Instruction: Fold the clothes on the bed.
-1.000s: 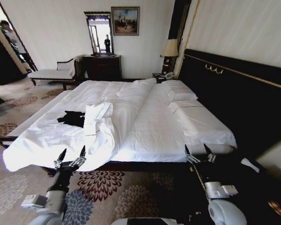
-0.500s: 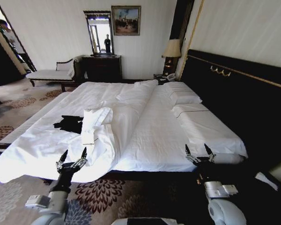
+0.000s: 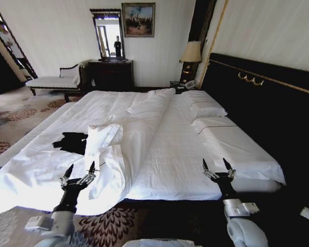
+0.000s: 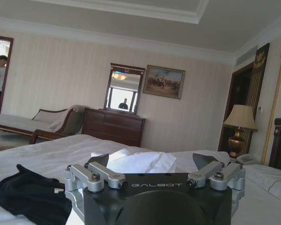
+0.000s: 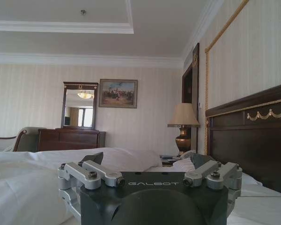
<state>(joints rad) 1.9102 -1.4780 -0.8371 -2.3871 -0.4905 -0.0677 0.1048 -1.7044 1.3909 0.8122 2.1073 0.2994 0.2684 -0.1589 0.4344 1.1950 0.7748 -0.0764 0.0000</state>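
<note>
The bed (image 3: 165, 139) fills more of the head view than a moment ago as the robot closes in, shirt (image 3: 71, 141) unfolded far left beside the rumpled duvet (image 3: 105, 154), left claw (image 3: 78, 174) and right claw (image 3: 216, 168) both released, near edge.

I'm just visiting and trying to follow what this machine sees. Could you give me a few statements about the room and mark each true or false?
1. The crumpled black soft-fabric T-shirt lies on the large white-sheeted bed. True.
2. The left gripper is clamped on the T-shirt. False: it is open, holding nothing, near the bed's edge, apart from the shirt.
3. The right gripper is open and empty. True.
4. The T-shirt lies beside the white pillows at the dark headboard. False: it lies on the far side from them, beside a bunched-up white duvet.
5. A brass lamp with a pale shade stands by the headboard. True.
</note>
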